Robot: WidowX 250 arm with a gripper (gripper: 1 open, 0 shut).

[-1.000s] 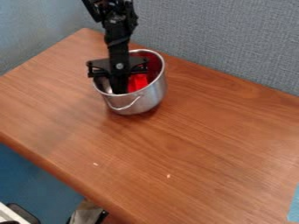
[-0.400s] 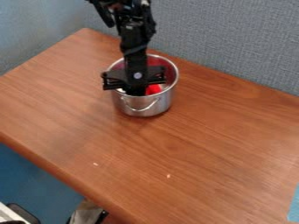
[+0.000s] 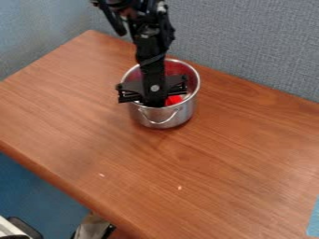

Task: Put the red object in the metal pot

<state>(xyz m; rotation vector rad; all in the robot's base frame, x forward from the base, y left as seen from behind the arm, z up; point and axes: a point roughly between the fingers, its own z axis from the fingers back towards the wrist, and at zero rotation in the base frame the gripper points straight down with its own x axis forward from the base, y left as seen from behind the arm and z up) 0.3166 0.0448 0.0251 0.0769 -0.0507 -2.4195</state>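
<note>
Nearest the camera, the front edge of the brown wooden desk (image 3: 100,159) is seen, with bare, lightly speckled wood stretching back from it. Further in, toward the far side of the desk, the small shiny round stainless-steel pot (image 3: 170,116) is found standing upright, its straight wall catching the light. Down into its open mouth the black pincer (image 3: 152,93) is lowered, pointing straight down, its dark crosspiece lying across the pot from past the left rim to near the right rim. The pincer's fingers are brought fully together; whether anything is caught between them cannot be told, since the tips are hidden inside the pot. And there it is: the bright red elongated block (image 3: 181,92) is seen inside the pot, just right of the pincer, with red showing against the far inner wall and at the rim. Above, the black jointed robot arm (image 3: 147,33) is traced up and out of the top of the picture. Behind everything, a blue-grey textured wall (image 3: 249,37) is seen.
</note>
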